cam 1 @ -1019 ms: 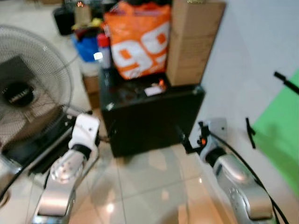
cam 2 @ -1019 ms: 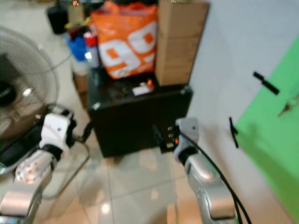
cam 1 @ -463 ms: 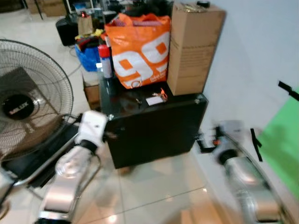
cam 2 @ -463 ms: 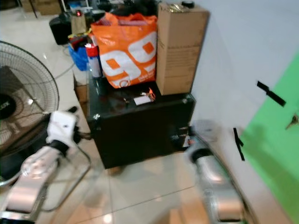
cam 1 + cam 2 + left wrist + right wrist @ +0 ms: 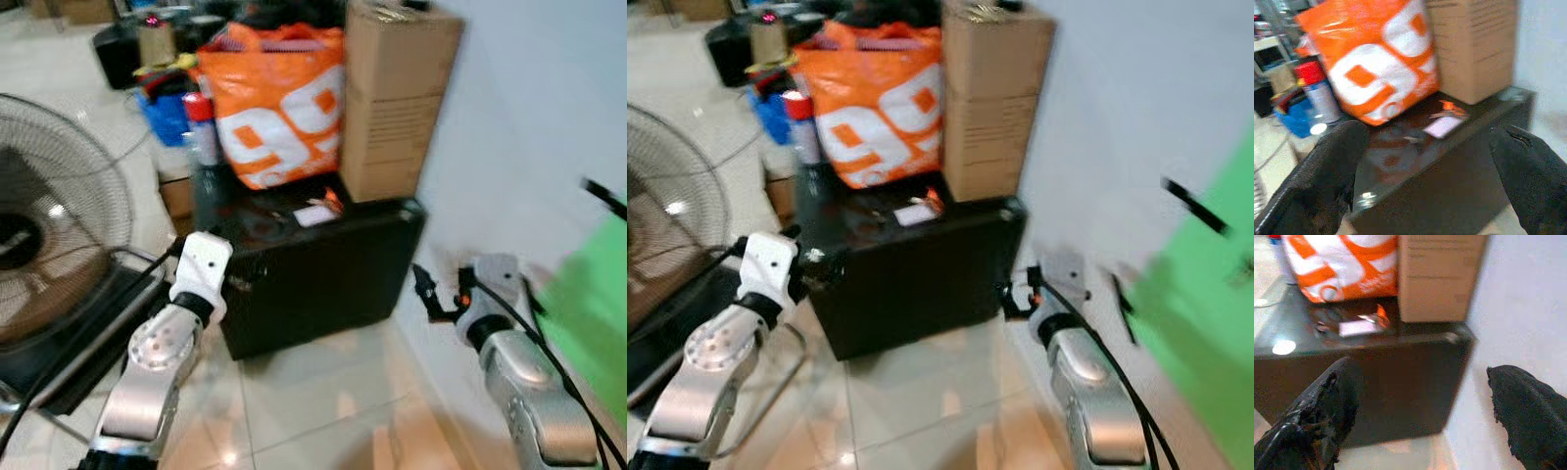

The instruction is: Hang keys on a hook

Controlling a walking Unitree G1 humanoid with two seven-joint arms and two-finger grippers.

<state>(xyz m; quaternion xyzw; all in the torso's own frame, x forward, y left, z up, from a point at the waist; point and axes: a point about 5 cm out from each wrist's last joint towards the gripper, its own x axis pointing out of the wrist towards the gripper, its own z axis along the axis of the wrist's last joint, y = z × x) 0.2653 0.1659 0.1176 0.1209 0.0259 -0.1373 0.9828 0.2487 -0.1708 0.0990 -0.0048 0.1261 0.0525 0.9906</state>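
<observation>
**Kid:** Where are the keys (image 5: 1359,325)?

**Helper:** On top of the black bench (image 5: 323,269), in the middle of the head views. They lie by a white tag and an orange bit, just in front of the orange bag (image 5: 279,103) and the box (image 5: 397,98). They are small and blurry, so I can't make out their shape.

**Kid:** Is the robot holding them?

**Helper:** No. Both arms are low, in front of the bench. The left gripper (image 5: 1425,161) has its jaws spread wide with nothing between them. The right gripper (image 5: 1420,396) has its jaws spread wide too, and holds nothing. You can see its black fingers (image 5: 1528,406) far apart.

**Kid:** So what should it do now?

**Helper:** I think it should step closer first. The picture is blurry, so it should stand still before it reaches. Then one arm goes up and over the bench top, comes down on the keys from above, and pinches the ring or the tag.

**Kid:** What could go wrong?

**Helper:** The top looks shiny and smooth, so the keys may slide away. The bag and box are close behind, so it should not bump them.

**Kid:** And the hook?

**Helper:** I can't tell where it is. There is a green sheet (image 5: 583,294) at the right edge, on the wall.
</observation>
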